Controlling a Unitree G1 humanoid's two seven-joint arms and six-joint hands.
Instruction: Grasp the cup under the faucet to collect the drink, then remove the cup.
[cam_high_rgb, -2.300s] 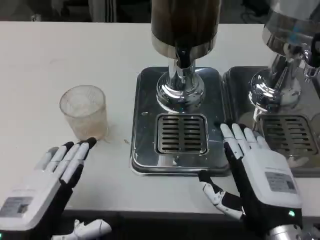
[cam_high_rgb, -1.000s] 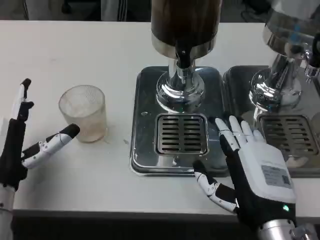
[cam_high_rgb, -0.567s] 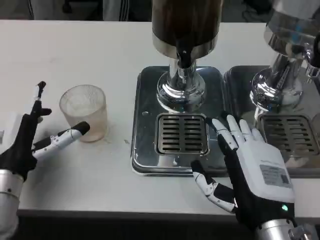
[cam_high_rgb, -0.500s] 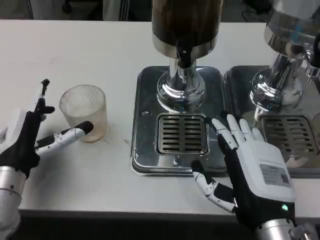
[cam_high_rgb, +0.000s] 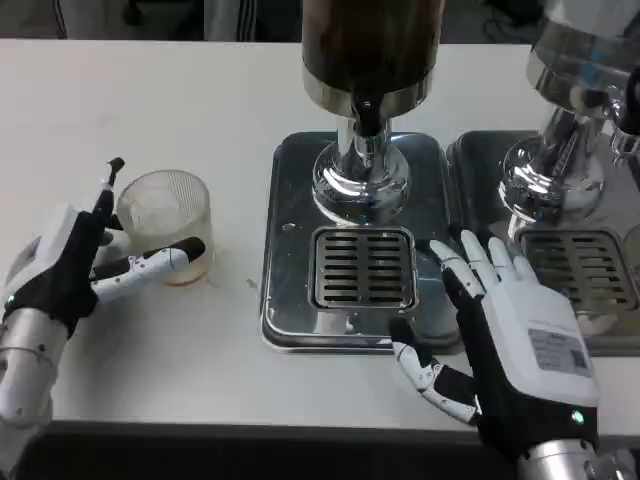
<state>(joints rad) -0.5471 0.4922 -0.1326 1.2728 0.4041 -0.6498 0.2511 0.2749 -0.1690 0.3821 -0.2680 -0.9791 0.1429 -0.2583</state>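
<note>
Clear ribbed plastic cup (cam_high_rgb: 166, 225): upright on white table, looks empty, faint cloudy tint on walls. Sits between spread fingers of left hand (cam_high_rgb: 62, 265), one fingertip at far-left rim, another across near wall; contact unclear.

Black faucet spout (cam_high_rgb: 366, 112): under dark cylindrical dispenser, pointing down over slotted steel drip grate (cam_high_rgb: 363, 267); well right of left hand, beyond right hand (cam_high_rgb: 520, 350).
</note>
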